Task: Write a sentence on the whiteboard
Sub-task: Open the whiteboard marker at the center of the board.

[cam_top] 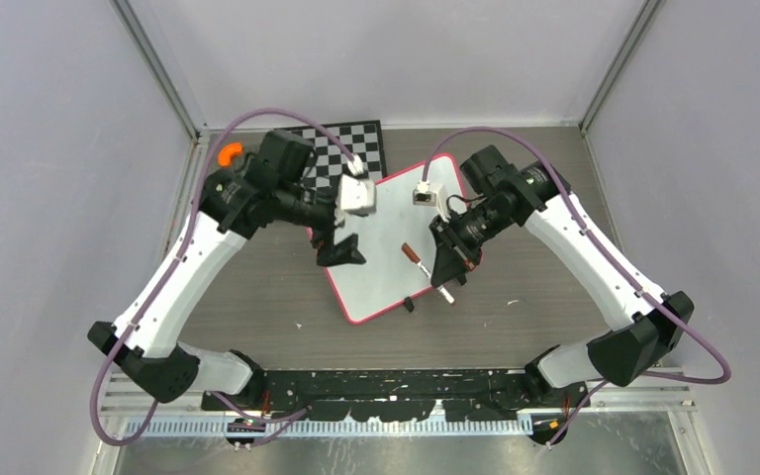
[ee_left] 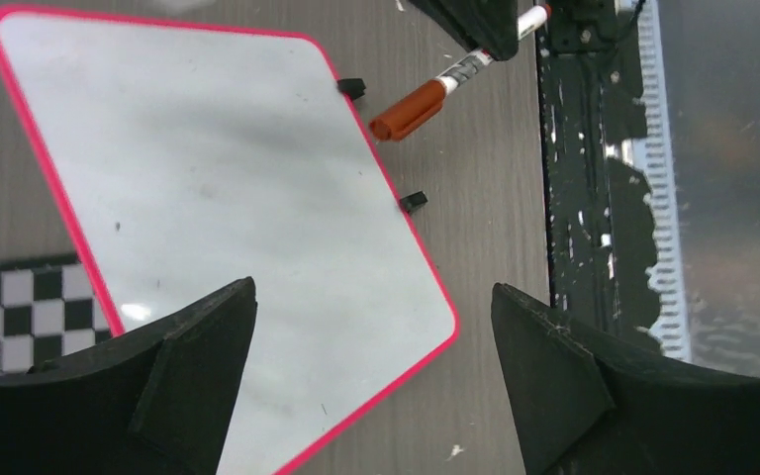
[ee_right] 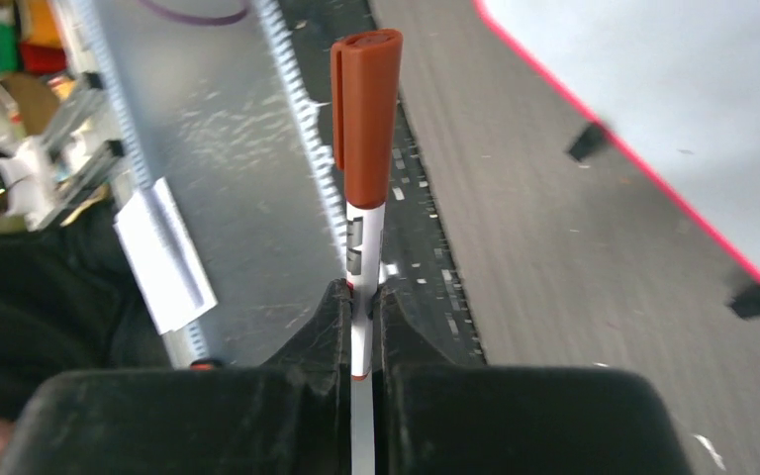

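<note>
Pale lilac walls close in a grey-brown wood-grain counter point(cam_top: 257, 297) in the overhead view. At its middle lies the whiteboard point(cam_top: 391, 247), turned at an angle, with a checkered board point(cam_top: 351, 139) just beyond its upper left corner. The left gripper point(cam_top: 339, 252) hangs over the whiteboard's left edge. The right gripper point(cam_top: 447, 267) hangs over its lower right part and holds a marker point(cam_top: 414, 254) whose reddish-brown cap points toward the board's middle.

From the left wrist camera, the whiteboard point(ee_left: 237, 198) fills the upper left of the frame. Its pink-red rim is sharp and its face is plain white with faint grey smudges. Two black clip feet point(ee_left: 352, 87) sit on its right edge. The left gripper point(ee_left: 371, 297) stands wide, with nothing between its black fingers point(ee_left: 198, 366), above the board's lower corner. The capped marker point(ee_left: 426, 99) slants in from the top, beside the board's rim, and the checkered board point(ee_left: 20, 317) shows at the lower left.

From the right wrist camera, the right gripper point(ee_right: 359, 307) is clamped tight on the marker point(ee_right: 364, 198) at its white barrel. The cap point(ee_right: 366, 109) is on and points up the frame. The whiteboard point(ee_right: 693, 89) lies in the upper right corner.
</note>
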You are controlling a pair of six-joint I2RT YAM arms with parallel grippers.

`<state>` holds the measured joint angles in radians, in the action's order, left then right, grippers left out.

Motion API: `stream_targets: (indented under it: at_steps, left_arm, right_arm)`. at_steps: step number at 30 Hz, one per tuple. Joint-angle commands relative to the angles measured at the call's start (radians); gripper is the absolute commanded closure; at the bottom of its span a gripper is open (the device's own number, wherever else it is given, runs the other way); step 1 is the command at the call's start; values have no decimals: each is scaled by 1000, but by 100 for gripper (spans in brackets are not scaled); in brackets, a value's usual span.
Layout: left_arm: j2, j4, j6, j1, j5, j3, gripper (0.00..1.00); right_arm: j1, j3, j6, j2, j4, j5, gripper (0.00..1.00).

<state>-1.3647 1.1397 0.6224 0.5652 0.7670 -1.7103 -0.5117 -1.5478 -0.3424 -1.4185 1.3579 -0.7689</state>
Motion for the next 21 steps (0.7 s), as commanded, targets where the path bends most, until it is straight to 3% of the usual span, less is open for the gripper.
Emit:
stream_targets:
  at_steps: [1,3,7,16,21]
  left_arm:
    - [98,-44,311,173,-189,80,12]
    - [160,-127,408,279,-287,161,16]
    - [211,-211,560,375,-370,247,19]
    - [188,-358,634,470,-462,345,26]
    - [171,-407,645,501,-501,364,39]
  right_arm:
    - [-48,21,72,-10,10,-172,100]
    - [-62,30,89,-15,7,-208,100]
    - [-80,45,122,-11,-13,-221,100]
    - [-119,57,131,-19,1,-234,100]
    - [-126,58,130,-23,7,-261,100]
